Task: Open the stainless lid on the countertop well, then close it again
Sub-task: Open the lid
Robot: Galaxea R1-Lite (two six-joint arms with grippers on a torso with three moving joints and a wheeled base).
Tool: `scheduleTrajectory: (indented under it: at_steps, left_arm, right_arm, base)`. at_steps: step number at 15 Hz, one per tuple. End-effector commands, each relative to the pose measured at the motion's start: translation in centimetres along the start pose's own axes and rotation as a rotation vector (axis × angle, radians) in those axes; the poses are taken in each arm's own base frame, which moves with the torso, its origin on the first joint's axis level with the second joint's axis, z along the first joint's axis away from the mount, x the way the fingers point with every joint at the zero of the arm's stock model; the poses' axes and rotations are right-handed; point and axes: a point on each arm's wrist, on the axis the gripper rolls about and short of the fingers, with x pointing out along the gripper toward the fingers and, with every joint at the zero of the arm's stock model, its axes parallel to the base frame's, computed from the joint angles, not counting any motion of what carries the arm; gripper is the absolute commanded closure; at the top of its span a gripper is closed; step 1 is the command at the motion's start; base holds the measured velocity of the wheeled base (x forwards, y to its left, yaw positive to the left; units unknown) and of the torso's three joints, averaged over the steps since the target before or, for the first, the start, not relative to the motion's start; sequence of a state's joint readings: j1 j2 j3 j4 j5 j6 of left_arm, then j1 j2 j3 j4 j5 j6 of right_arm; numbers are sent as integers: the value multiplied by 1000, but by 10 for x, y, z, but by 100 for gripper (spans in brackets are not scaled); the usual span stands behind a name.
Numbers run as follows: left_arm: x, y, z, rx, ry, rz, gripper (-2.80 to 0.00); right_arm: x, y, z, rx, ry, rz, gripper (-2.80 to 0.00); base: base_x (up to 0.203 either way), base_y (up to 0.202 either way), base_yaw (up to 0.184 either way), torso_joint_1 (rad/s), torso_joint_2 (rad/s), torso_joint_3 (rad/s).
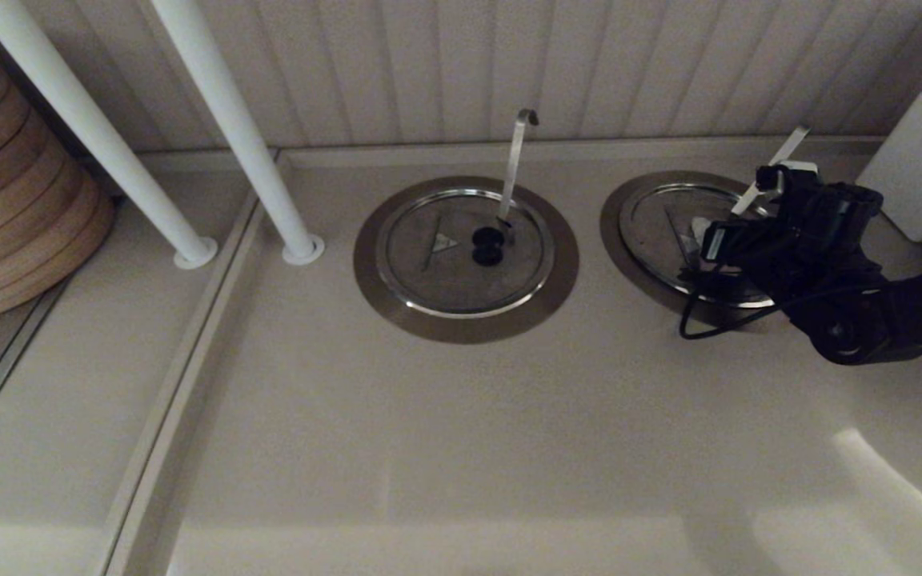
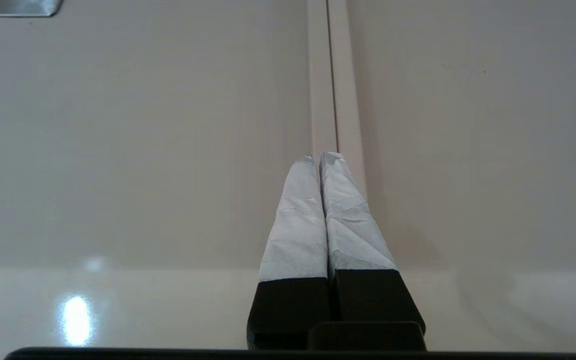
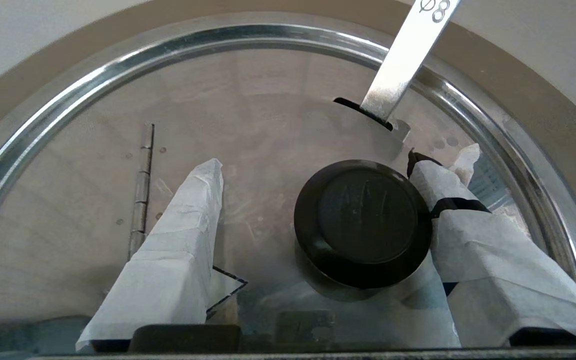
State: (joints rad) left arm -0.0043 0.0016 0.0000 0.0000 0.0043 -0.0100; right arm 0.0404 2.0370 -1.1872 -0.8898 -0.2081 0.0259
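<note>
The stainless lid [image 1: 653,224] lies flat in the countertop well [image 1: 611,232] at the right, with the straight flat-ended ladle handle [image 1: 781,156] rising through its slot. My right gripper [image 1: 709,240] hovers over it, open. In the right wrist view the lid [image 3: 268,115] fills the frame, with its hinge line [image 3: 143,185] and triangle mark [image 3: 228,285]. The right gripper [image 3: 318,165] straddles the black knob [image 3: 363,220]: one taped finger [image 3: 448,200] touches the knob's side, the other [image 3: 188,220] stands well apart. My left gripper [image 2: 318,157] is shut over bare counter, out of the head view.
A second like lid [image 1: 445,264] with a hook-tipped ladle handle [image 1: 517,160] sits mid-counter. Two white poles [image 1: 269,184] stand at the back left beside a stack of bamboo steamers [image 1: 5,184]. A white container [image 1: 917,168] stands at the far right.
</note>
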Motion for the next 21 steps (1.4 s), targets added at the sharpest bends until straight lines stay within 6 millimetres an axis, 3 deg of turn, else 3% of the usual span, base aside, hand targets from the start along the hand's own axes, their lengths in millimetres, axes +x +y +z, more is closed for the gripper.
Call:
scheduleTrajectory:
  at_steps: [1,8,21]
  left_arm:
    - [0,0,0,-1,0,0,0]
    - [0,0,0,-1,0,0,0]
    - [0,0,0,-1,0,1,0]
  right_arm:
    - [-3,2,8,9,-24,8,-280]
    - [-10,9,23,33,-63,29,-280]
    - [-10,28,26,42,-89,66,-280]
  base:
    - [0,0,0,0,0,0]
    - [0,0,0,0,0,0]
    - [0,0,0,0,0,0]
